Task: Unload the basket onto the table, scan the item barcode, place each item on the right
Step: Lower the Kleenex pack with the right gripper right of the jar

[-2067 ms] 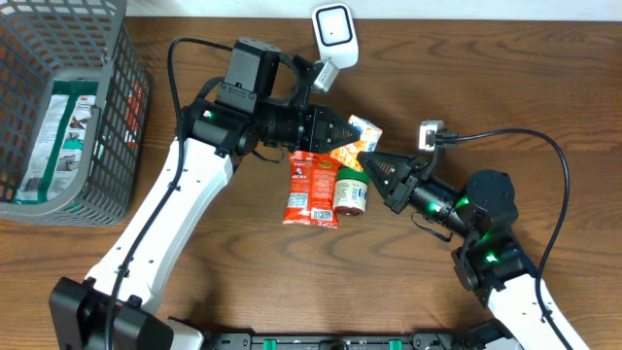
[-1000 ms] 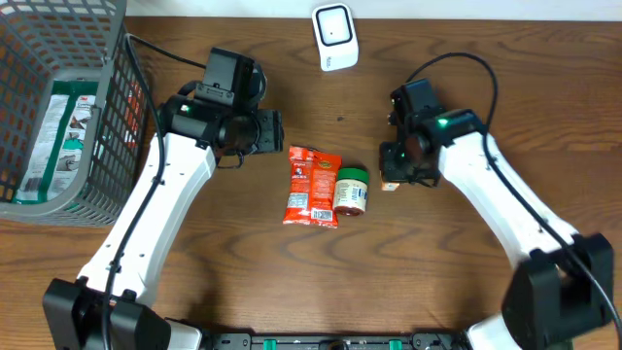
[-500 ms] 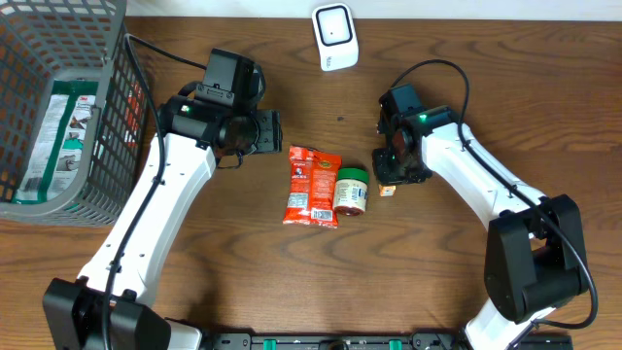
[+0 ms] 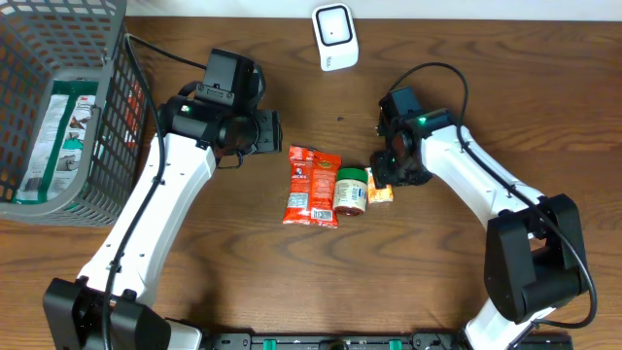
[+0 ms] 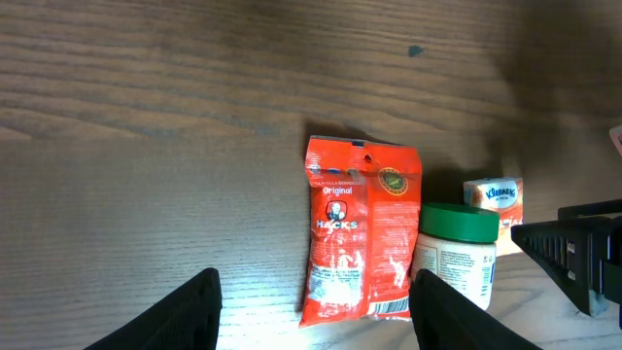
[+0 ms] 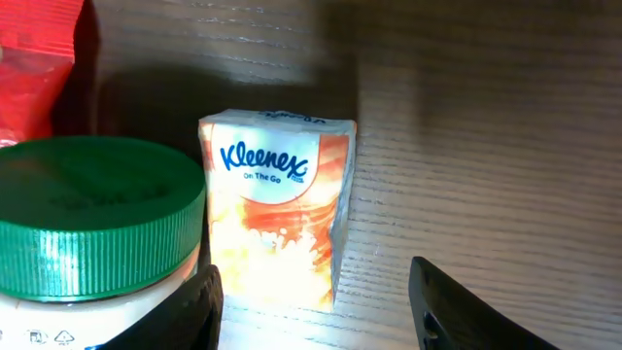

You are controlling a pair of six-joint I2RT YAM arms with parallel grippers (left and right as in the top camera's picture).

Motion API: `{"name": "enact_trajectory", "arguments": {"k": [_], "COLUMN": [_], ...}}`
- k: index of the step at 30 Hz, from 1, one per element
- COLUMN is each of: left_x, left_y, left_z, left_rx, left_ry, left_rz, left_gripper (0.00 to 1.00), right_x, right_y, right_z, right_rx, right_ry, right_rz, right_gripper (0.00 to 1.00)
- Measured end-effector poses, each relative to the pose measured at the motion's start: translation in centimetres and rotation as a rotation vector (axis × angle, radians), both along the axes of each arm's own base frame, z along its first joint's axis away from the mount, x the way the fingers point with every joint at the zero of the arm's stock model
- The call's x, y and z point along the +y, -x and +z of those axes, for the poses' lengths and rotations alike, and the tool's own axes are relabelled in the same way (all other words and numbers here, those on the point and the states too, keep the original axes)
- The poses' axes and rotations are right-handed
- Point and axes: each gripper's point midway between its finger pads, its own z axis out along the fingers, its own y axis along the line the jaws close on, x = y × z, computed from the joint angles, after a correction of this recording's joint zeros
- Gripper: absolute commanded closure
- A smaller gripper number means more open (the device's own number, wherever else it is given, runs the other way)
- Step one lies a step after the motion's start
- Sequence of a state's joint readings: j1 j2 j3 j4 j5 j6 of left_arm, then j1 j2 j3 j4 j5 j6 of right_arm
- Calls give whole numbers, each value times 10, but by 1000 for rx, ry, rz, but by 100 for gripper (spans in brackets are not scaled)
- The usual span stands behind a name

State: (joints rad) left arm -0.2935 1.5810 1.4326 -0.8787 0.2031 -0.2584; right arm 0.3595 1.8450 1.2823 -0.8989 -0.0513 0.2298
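A small orange-and-white Kleenex tissue pack (image 6: pixel 277 209) lies flat on the wooden table, touching a green-lidded jar (image 6: pixel 92 228). My right gripper (image 6: pixel 316 316) hovers just over the pack's near end, open and holding nothing. In the overhead view the pack (image 4: pixel 381 192) is right of the jar (image 4: pixel 351 191) and a red snack packet (image 4: pixel 311 187). The white scanner (image 4: pixel 334 37) stands at the table's back edge. My left gripper (image 4: pixel 275 131) waits open to the left of the packet, empty. In the left wrist view, packet (image 5: pixel 360 233), jar (image 5: pixel 457 248) and pack (image 5: pixel 496 197) sit ahead.
A grey wire basket (image 4: pixel 117 107) at the far left holds a green-and-white package (image 4: pixel 58 126). The right arm's cable (image 4: pixel 457 78) loops over the table behind it.
My right gripper has opened and let go of the tissue pack, which now lies beside the jar. The left arm has pulled back from the middle of the table.
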Motion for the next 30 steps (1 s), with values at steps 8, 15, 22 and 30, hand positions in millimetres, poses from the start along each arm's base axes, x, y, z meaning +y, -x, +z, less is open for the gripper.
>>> {"name": "enact_trajectory", "arguments": {"k": [8,15,22,30], "left_x": [0,0,0,0], "left_y": [0,0,0,0], "left_z": [0,0,0,0], "left_rx": [0,0,0,1], "left_ry": [0,0,0,-1], "left_rz": [0,-1,-1,-1], "left_gripper": [38,38,38,37], "right_x": [-2,-2,-4,-31], "right_y": [4,2,4,0], "right_z": [-5,-8,-23,-26], "right_rx": [11,5,-13,-18], "right_ry": [5,0,-5,59], "right_rz": [-30,-56,-77,-135], "right_gripper": [88,89,96,96]}}
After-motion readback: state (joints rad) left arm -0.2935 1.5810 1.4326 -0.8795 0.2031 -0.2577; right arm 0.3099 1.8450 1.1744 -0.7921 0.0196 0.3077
